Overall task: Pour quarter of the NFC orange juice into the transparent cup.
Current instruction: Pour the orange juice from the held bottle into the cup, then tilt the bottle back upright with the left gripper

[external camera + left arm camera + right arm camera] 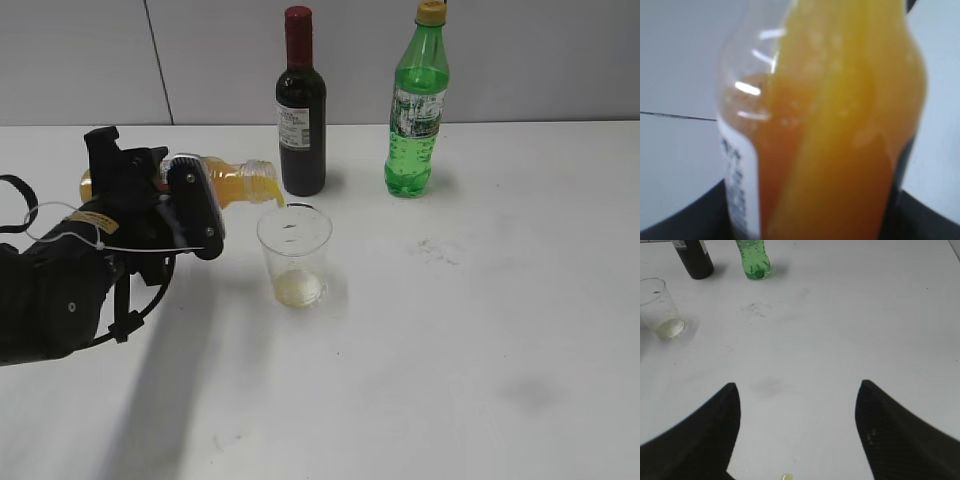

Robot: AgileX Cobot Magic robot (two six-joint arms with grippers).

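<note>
My left gripper point(185, 205) is shut on the NFC orange juice bottle point(232, 183) and holds it tipped on its side, its open mouth over the rim of the transparent cup point(294, 255). A thin stream of juice runs from the mouth into the cup, and a little juice lies at the cup's bottom. In the left wrist view the bottle point(840, 130) fills the frame, orange and blurred. My right gripper point(797, 390) is open and empty over the bare table; the cup point(660, 310) shows at that view's far left.
A dark wine bottle with a red cap point(301, 105) stands just behind the cup. A green soda bottle point(417, 105) stands to its right. A small yellowish speck point(786, 477) lies on the white table point(480, 330) under my right gripper.
</note>
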